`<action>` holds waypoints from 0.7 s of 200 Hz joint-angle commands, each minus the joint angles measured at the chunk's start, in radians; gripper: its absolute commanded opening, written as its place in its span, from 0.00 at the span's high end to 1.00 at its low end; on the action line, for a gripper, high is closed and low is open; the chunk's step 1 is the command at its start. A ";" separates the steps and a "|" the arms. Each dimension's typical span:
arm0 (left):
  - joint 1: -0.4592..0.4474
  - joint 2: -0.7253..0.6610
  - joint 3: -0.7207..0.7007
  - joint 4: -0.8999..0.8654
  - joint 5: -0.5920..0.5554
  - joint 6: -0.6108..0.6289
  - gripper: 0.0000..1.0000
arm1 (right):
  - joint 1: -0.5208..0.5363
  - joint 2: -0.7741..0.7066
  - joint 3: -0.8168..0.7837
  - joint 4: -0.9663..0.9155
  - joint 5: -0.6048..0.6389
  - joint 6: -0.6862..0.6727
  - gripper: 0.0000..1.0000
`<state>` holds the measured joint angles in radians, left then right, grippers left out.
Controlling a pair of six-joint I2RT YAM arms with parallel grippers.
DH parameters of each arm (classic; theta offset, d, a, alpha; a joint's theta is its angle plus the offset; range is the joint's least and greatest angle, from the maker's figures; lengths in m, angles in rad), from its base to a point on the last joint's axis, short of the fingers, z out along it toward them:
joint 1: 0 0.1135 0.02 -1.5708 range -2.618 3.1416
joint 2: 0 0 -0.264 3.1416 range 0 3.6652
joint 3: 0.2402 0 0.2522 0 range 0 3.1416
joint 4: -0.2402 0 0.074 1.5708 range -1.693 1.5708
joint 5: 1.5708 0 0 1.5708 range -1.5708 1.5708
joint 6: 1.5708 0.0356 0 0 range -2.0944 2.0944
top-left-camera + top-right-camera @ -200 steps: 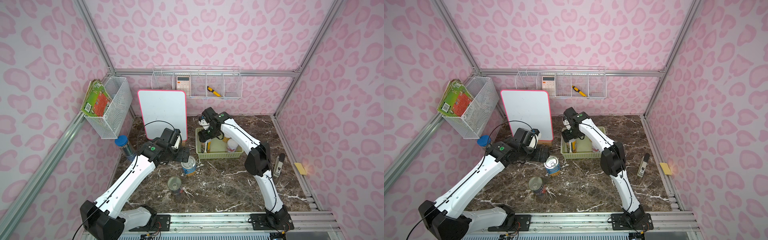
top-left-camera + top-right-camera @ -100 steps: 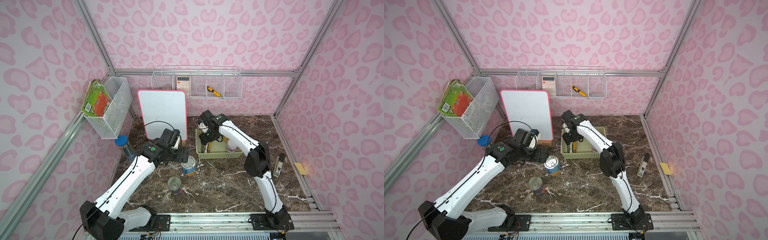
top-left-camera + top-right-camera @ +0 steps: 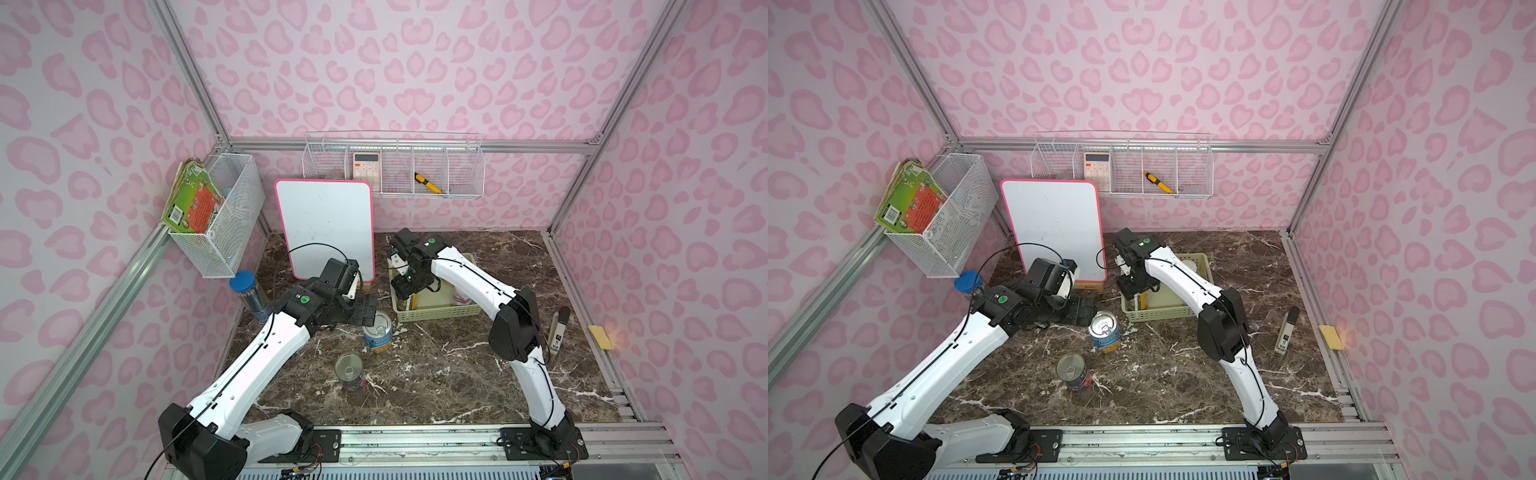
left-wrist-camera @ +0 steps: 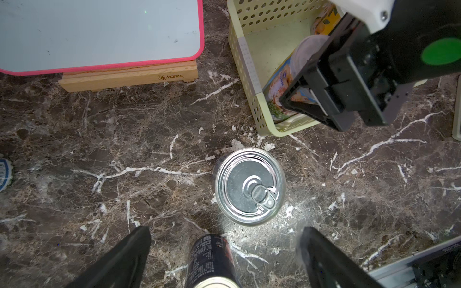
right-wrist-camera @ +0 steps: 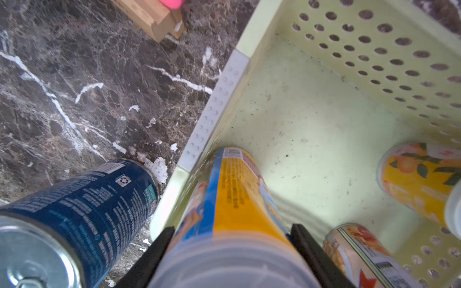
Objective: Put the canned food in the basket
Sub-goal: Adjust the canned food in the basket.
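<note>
White-lid yellow-label can is inside the basket, in the corner against the wall facing the loose cans. The right hand is clamped on its sides. Its base looks at or near the floor; can't tell if it's seated. Two more cans, the orange-label can and the third can, stand in the basket already.

Step in hand: placing number three. Next, I'd open the hand and lift straight up, clear of the rim and neighbours.

Out on the desk: the blue-yellow pull-tab can is just beside the basket, the dark can nearer the front. The left hand is wide open and empty, just short of the blue-yellow can. It needs to advance to straddle it, and the right arm must clear first.
</note>
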<state>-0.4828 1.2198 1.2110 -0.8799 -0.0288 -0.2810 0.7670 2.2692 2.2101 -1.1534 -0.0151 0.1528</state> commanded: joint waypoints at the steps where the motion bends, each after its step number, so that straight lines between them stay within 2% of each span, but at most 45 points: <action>1: 0.002 -0.004 -0.004 -0.003 0.001 0.002 0.01 | 0.006 -0.010 -0.005 0.007 -0.005 0.002 0.32; 22: 0.001 -0.005 -0.005 -0.004 0.004 0.003 0.01 | 0.008 -0.014 -0.001 0.017 0.010 0.008 0.22; 41: 0.001 -0.004 0.003 -0.015 0.035 0.014 0.01 | 0.006 -0.023 0.025 0.020 0.017 0.011 0.17; 68: 0.001 0.016 0.021 -0.077 0.148 0.049 0.01 | 0.000 -0.051 0.045 0.032 0.018 0.018 0.16; 82: 0.001 0.032 0.026 -0.139 0.179 0.044 0.01 | -0.010 -0.076 0.038 0.042 0.018 0.029 0.15; 89: 0.001 0.036 0.024 -0.166 0.190 0.039 0.01 | -0.016 -0.093 0.025 0.053 0.017 0.033 0.11; 110: -0.006 0.026 -0.012 -0.202 0.241 0.046 0.01 | -0.045 -0.161 -0.015 0.086 -0.001 0.047 0.11; 140: -0.028 0.061 -0.008 -0.208 0.227 0.047 0.01 | -0.085 -0.287 -0.113 0.150 -0.022 0.058 0.10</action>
<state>-0.5011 1.2549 1.1954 -1.0504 0.1722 -0.2523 0.7040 2.0571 2.1536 -1.0664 -0.0151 0.1875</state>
